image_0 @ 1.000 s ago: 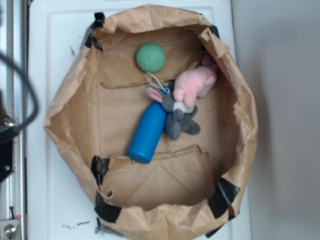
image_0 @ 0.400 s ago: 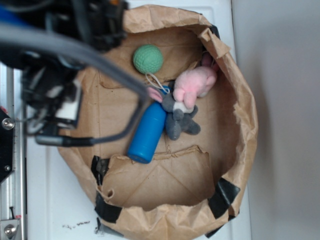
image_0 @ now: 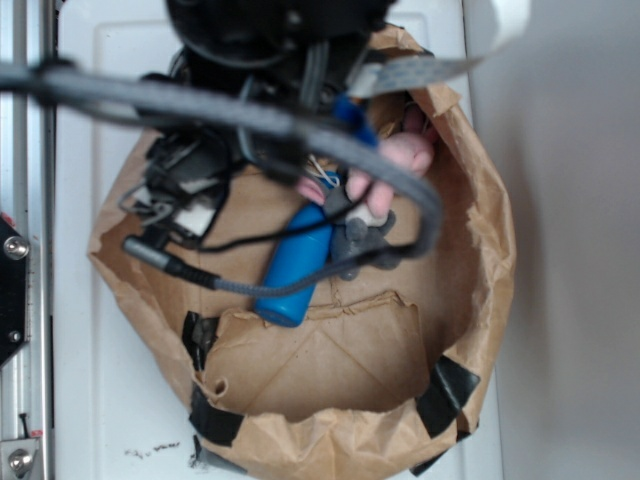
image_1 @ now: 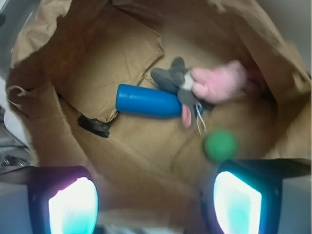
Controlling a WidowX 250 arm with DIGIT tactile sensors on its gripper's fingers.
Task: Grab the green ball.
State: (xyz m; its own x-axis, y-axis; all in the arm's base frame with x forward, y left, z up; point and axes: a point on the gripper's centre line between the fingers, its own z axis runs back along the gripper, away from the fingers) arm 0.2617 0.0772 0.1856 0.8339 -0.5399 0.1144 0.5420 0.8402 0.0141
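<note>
The green ball (image_1: 220, 145) shows in the wrist view on the brown paper floor of the bag, just above my right finger. In the exterior view the arm hides it. My gripper (image_1: 155, 204) is open and empty, above the bag floor, with wide space between the glowing fingertips (image_1: 73, 207). In the exterior view the arm's dark body (image_0: 270, 60) covers the bag's upper left part and the gripper itself is not distinguishable.
A blue cylinder (image_1: 146, 101) (image_0: 293, 265) lies in the bag's middle. A pink and grey plush toy (image_1: 204, 85) (image_0: 375, 195) lies beside it. The paper bag's crumpled walls (image_0: 480, 230) ring everything. Black cables (image_0: 200, 270) hang over the bag.
The arm has swung in from the left over the bag's upper part and now covers the green ball in the exterior view. The objects in the bag have not moved.
</note>
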